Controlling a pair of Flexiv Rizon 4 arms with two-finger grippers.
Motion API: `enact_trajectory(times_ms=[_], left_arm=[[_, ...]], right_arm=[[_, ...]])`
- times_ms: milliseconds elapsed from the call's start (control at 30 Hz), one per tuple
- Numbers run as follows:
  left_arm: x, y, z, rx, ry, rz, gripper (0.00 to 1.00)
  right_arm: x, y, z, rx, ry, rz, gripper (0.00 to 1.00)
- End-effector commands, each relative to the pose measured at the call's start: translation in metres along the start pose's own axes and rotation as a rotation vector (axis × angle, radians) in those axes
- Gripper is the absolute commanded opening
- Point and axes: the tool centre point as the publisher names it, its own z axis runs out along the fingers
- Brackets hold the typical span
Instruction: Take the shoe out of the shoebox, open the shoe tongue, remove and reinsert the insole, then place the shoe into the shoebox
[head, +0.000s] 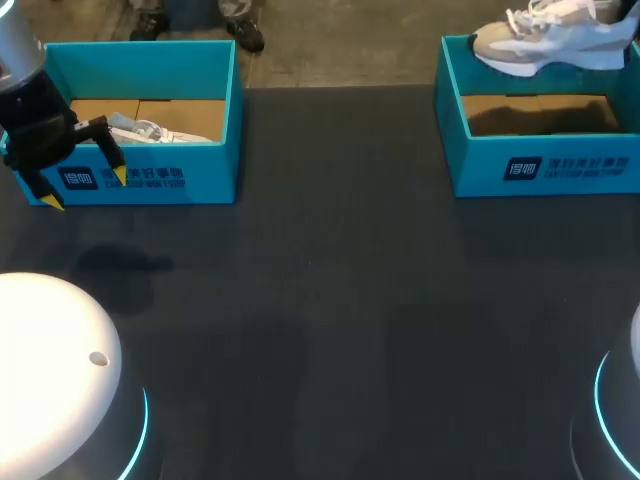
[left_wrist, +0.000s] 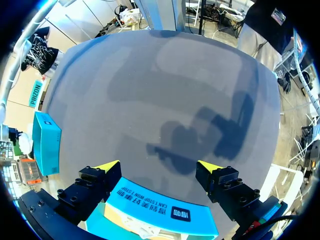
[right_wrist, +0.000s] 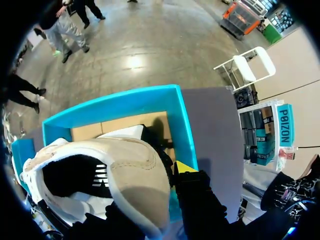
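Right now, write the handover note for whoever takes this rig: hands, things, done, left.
Left hand: open, empty, poised over the front wall of the left shoebox, which holds a pale shoe.
Right hand: shut on the beige shoe at its heel, holding it above the far rim of the right shoebox. One finger is hidden by the shoe.
Done: the beige shoe is out of its box.
Left: open the tongue, pull out and refit the insole, then set the shoe back in the box.

Dark worktop (head: 340, 300) carries two teal boxes along its far edge: left shoebox (head: 150, 175), right shoebox (head: 550, 165), well apart.
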Motion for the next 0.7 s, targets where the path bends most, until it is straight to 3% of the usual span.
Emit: enact_trajectory(times_ms=[33,233,700], left_arm=[[0.0,-0.001,0.0,-0.002,0.001,0.001,1.0],[0.0,-0.001,0.0,-0.002,0.001,0.001,1.0],[0.0,-0.001,0.0,-0.002,0.001,0.001,1.0]], right_arm=[[-0.001,-0.023,-0.039,-0.072,-0.001,0.003,0.0],[0.005,-0.031,-0.059,-0.09,0.029,-0.028,0.0],[0.005,-0.031,-0.059,-0.09,0.029,-0.028,0.0]])
